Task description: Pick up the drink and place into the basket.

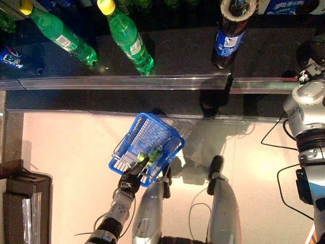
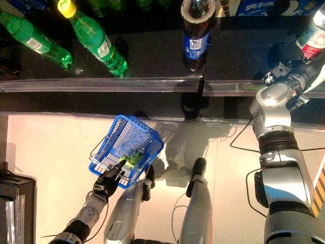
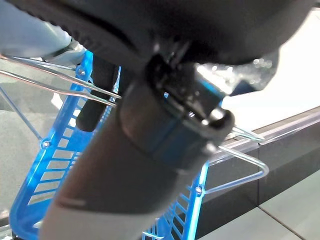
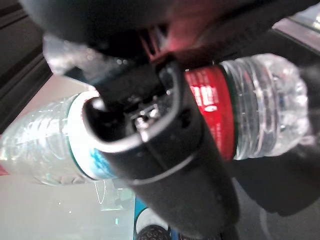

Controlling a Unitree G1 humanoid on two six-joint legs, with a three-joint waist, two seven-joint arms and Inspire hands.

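My left hand [image 1: 133,178] is shut on the thin wire handles [image 3: 235,150] of the blue basket [image 1: 165,133] and holds it up in front, at the lower middle. A green drink [image 1: 151,155] lies inside the basket. My right arm reaches up to the dark shelf at the far right. My right hand [image 2: 304,71] is at a clear bottle with a red label [image 2: 315,31]. In the right wrist view the thumb [image 4: 165,150] lies across that bottle [image 4: 260,105], and the bottle [image 4: 40,145] shows on both sides of it.
Green bottles [image 1: 127,38] with yellow caps and a dark bottle with a blue label [image 1: 228,40] stand on the dark shelf behind a clear rail [image 1: 127,81]. A dark box [image 1: 25,203] stands on the floor at the lower left.
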